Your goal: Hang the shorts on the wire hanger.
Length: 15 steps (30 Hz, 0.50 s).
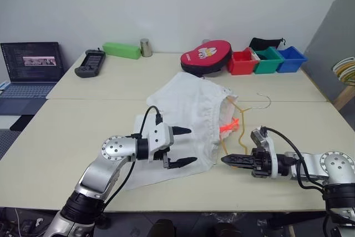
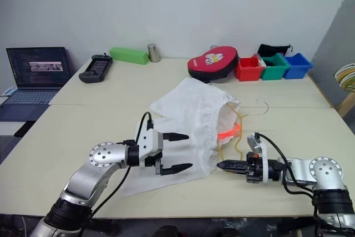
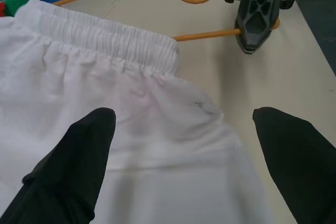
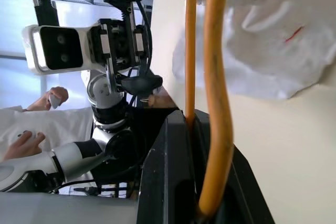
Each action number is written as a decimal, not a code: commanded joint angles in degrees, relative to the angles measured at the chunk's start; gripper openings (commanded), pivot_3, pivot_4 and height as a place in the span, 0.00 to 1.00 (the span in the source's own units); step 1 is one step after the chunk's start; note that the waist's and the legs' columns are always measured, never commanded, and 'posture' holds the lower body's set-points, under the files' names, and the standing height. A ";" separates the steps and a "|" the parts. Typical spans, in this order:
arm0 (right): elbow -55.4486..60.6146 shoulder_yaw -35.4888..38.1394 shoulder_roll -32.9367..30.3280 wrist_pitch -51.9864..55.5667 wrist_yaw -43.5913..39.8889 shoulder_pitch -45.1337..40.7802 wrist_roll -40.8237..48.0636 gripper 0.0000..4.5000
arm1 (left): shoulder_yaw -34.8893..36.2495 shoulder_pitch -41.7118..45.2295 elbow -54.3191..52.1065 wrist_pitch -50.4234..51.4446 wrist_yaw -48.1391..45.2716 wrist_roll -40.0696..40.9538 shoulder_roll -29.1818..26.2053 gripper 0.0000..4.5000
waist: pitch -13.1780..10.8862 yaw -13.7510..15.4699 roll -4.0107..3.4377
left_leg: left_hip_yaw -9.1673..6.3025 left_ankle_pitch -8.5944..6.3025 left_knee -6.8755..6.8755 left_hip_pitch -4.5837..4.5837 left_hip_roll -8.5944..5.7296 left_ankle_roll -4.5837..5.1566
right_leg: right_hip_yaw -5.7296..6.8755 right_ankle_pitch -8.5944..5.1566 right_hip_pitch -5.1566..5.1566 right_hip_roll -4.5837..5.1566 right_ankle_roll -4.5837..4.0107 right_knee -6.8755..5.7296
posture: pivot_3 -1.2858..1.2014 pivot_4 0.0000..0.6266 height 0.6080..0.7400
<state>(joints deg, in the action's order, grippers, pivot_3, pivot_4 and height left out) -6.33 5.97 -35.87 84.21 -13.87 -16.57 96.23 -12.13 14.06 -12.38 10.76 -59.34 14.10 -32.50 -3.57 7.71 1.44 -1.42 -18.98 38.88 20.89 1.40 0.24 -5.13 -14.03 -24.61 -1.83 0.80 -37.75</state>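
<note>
The white shorts [image 1: 186, 106] lie spread on the middle of the table, with the waistband and a small orange-red cord [image 1: 230, 126] turned to the right. The yellow wire hanger [image 1: 239, 116] lies partly inside the waistband, its hook [image 1: 265, 101] pointing right. My right gripper [image 1: 229, 160] is shut on the wire hanger's near end; the right wrist view shows the wire [image 4: 216, 103] clamped between its fingers. My left gripper [image 1: 187, 147] stands open just above the shorts' near right corner [image 3: 173, 129], fingers [image 3: 79, 156] either side, holding nothing.
A red pouch [image 1: 206, 58] and red [image 1: 242, 62], green [image 1: 268, 60] and blue bins [image 1: 290, 58] line the back right. A laptop [image 1: 30, 70], a controller [image 1: 90, 62], a green box [image 1: 122, 50] and a metal can [image 1: 146, 48] sit at the back left. Coloured hangers [image 1: 345, 70] hang at the right edge.
</note>
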 commanded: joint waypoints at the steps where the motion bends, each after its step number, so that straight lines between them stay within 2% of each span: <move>1: 1.16 0.28 -0.11 -1.45 -0.50 -3.00 -1.83 0.00 | 0.11 0.55 -1.77 -0.42 0.44 0.16 0.14 0.99 | 0.00 0.05 0.00 | 0.02 0.00 0.04 -0.04 -0.06 0.00 | -0.02 0.03 0.06 -0.05 0.02 0.01 | 0.62 0.00 1.00; 7: 0.96 -0.60 -1.67 -3.95 -4.04 -8.94 -14.01 0.00 | 1.45 3.71 -0.08 1.01 -1.04 1.57 -0.61 0.99 | 0.01 -0.30 -0.02 | 0.36 0.03 0.15 -0.45 -0.10 0.00 | 0.02 0.06 0.53 -0.23 0.41 0.09 | 0.62 0.00 1.00; 11: -7.38 2.34 -1.18 -0.20 -3.30 -13.09 -13.06 0.00 | 2.76 9.47 4.39 1.66 -1.36 1.90 -0.49 0.99 | 0.03 -0.17 -0.02 | 0.39 0.04 0.15 -0.44 -0.28 0.00 | 0.09 0.24 0.46 -0.42 0.13 0.09 | 0.63 0.00 1.00; 15: -9.40 3.57 -0.83 4.82 -4.75 -10.69 -11.97 0.00 | 2.89 12.05 8.94 -1.19 -1.62 0.50 -0.27 0.99 | 0.17 0.08 -0.06 | 0.24 0.03 0.12 -0.38 -0.25 0.01 | 0.14 0.24 0.44 -0.41 0.09 0.06 | 0.63 0.00 1.00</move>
<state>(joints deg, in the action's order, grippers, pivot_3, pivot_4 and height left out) -15.17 7.60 -36.93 86.67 -17.44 -28.15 82.40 -10.37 25.12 -4.22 11.36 -60.75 14.98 -32.54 -3.40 7.79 1.37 -1.20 -18.95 38.99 20.59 1.15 0.25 -4.99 -13.79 -24.22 -2.23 0.89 -37.67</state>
